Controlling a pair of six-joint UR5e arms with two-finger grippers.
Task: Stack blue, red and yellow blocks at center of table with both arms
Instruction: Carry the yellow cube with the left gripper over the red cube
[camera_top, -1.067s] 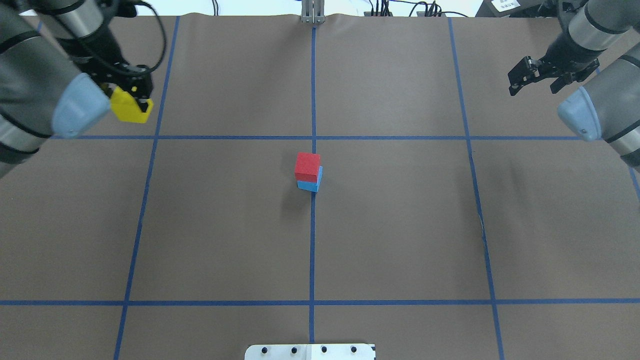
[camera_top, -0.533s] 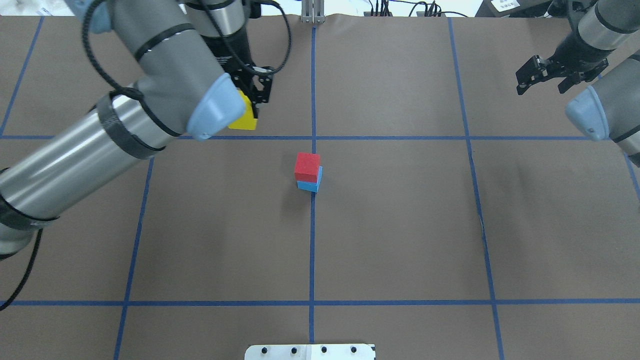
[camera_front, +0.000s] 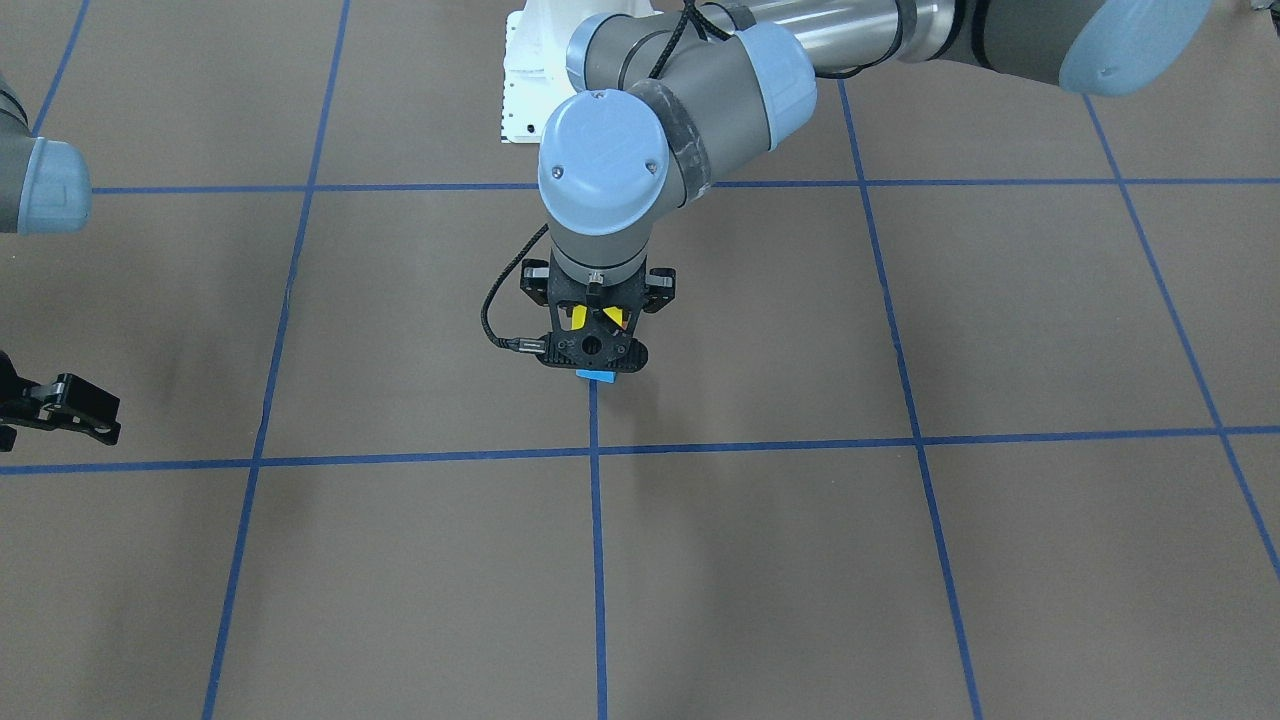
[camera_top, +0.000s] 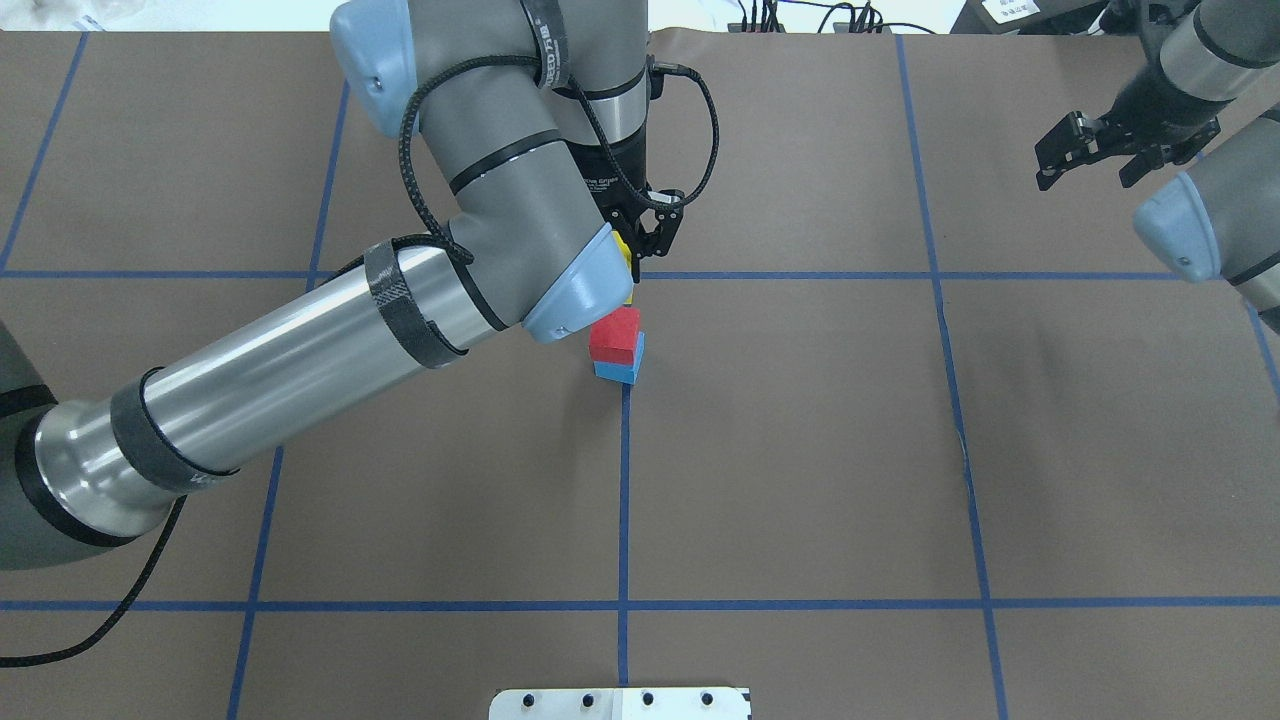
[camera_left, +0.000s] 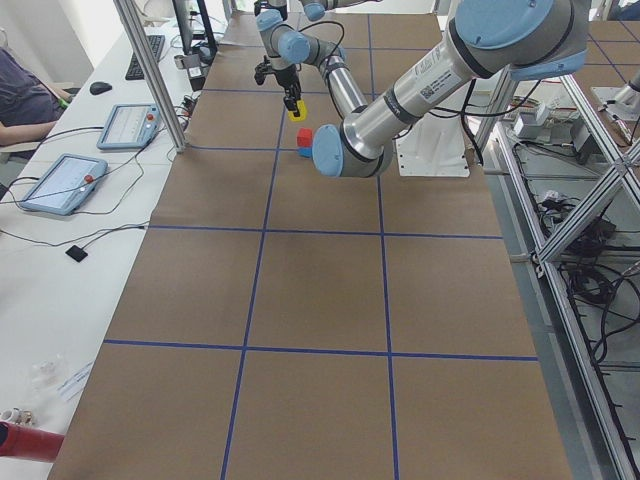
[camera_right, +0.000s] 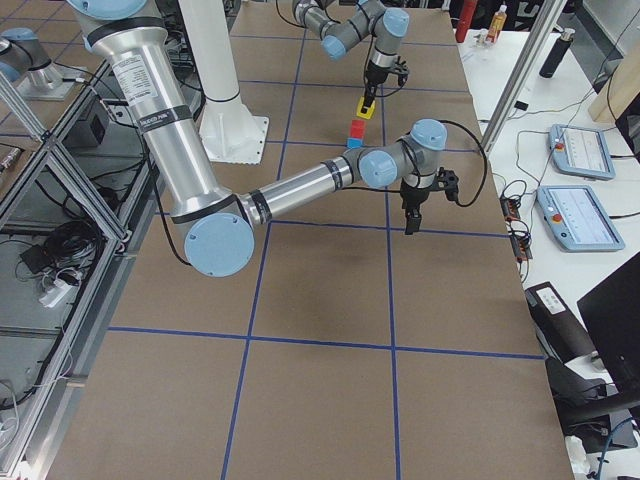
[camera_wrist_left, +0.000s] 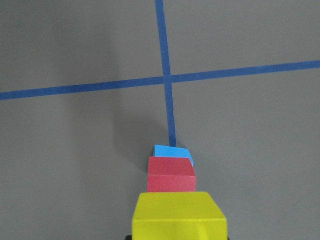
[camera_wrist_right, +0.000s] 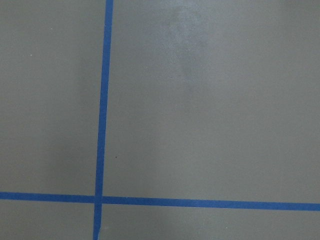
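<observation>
A red block (camera_top: 614, 333) sits on a blue block (camera_top: 622, 371) at the table's centre, on a blue tape line. My left gripper (camera_top: 636, 255) is shut on the yellow block (camera_top: 625, 262) and holds it in the air, above the stack and a little to its far side. In the left wrist view the yellow block (camera_wrist_left: 178, 215) is at the bottom, with the red block (camera_wrist_left: 171, 175) and blue block (camera_wrist_left: 170, 151) just beyond it. The front view shows yellow (camera_front: 578, 316) between the fingers. My right gripper (camera_top: 1088, 152) is open and empty at the far right.
Brown paper with a blue tape grid (camera_top: 625, 500) covers the table. The robot base plate (camera_top: 620, 703) is at the near edge. The left arm's forearm (camera_top: 300, 370) crosses the left half of the table. Tablets (camera_left: 60, 180) lie beyond the far edge.
My left arm has swept from the far left to the centre with the yellow block in it, now beside and above the stack. The right gripper has barely moved.
</observation>
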